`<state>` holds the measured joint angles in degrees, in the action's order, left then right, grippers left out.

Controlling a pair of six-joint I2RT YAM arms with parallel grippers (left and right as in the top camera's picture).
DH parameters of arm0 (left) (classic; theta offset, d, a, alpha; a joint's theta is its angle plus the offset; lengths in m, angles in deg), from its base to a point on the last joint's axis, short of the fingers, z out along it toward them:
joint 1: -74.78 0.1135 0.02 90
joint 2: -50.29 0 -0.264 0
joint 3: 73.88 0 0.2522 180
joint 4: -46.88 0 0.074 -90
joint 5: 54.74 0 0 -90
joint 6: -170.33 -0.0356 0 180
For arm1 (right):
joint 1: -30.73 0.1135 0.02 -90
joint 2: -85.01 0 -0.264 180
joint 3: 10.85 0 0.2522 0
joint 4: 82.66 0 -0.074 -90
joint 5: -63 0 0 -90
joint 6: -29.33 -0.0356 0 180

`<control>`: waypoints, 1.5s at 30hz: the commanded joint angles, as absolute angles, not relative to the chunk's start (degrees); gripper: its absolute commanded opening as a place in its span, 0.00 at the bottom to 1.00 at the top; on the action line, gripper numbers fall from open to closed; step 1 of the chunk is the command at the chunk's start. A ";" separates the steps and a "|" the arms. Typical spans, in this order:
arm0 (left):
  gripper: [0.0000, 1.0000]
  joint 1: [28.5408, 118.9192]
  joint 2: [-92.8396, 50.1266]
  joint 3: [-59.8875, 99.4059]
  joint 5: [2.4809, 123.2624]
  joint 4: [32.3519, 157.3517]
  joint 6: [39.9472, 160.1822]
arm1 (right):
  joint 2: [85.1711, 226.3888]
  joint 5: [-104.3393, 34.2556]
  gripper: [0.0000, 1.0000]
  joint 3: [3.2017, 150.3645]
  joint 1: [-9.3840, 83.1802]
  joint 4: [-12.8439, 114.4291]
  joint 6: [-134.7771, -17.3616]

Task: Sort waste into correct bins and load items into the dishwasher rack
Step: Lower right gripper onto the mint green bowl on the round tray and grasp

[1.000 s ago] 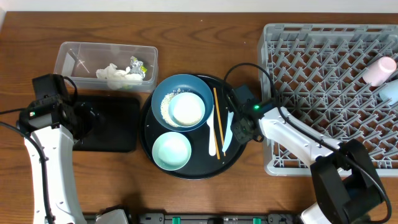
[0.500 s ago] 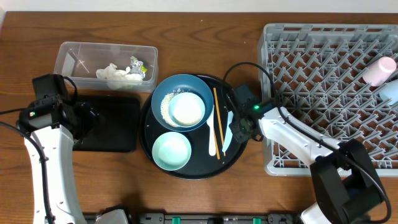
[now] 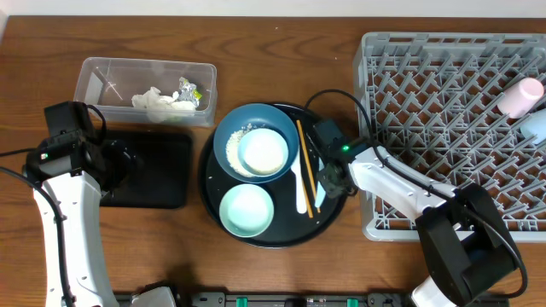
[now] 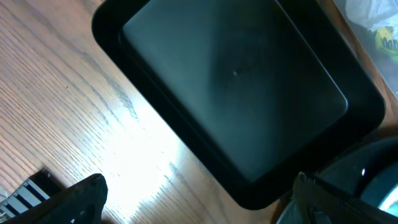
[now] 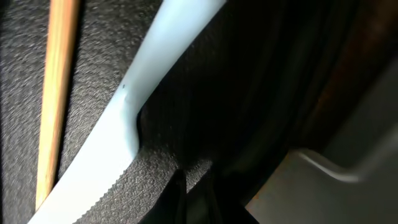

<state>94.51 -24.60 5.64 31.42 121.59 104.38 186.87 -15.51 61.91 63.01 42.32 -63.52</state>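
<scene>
The big dark-blue bowl (image 3: 229, 128) holds the small white bowl (image 3: 264, 152) and loose rice grains (image 3: 233, 147). It stands on the round black tray (image 3: 209, 183) beside the mint-green bowl (image 3: 247, 209), wooden chopsticks (image 3: 304, 153) and white plastic cutlery (image 3: 300, 183). My right gripper (image 3: 328, 176) (image 5: 198, 199) is shut, its tips down on the round tray's textured floor near the right rim, next to a serrated white knife (image 5: 99, 174) and a chopstick (image 5: 56, 93). My left gripper (image 3: 119, 162) (image 4: 199, 208) hangs open over bare wood at a corner of the shallow black tray (image 3: 153, 170) (image 4: 236, 81).
The clear tub (image 3: 102, 72) at the back left holds the crumpled napkin (image 3: 158, 101) and the wrapper (image 3: 189, 92). The grey dishwasher rack (image 3: 444, 111) fills the right side, with a pink cup (image 3: 522, 95) and a light-blue cup (image 3: 536, 126) at its far right. The round tray's rim is close to the rack.
The round tray, with its bowls, chopsticks and cutlery, has slid a little to the right toward the rack, while my right gripper has shifted slightly left. The left arm has not moved.
</scene>
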 commanded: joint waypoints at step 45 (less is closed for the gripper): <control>0.96 94.75 -24.95 5.57 30.74 121.70 104.86 | 183.72 -39.60 0.44 62.46 77.76 45.89 -77.64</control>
<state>94.51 -24.60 5.64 31.40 121.66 104.38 183.99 -41.89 63.96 76.36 44.16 -73.49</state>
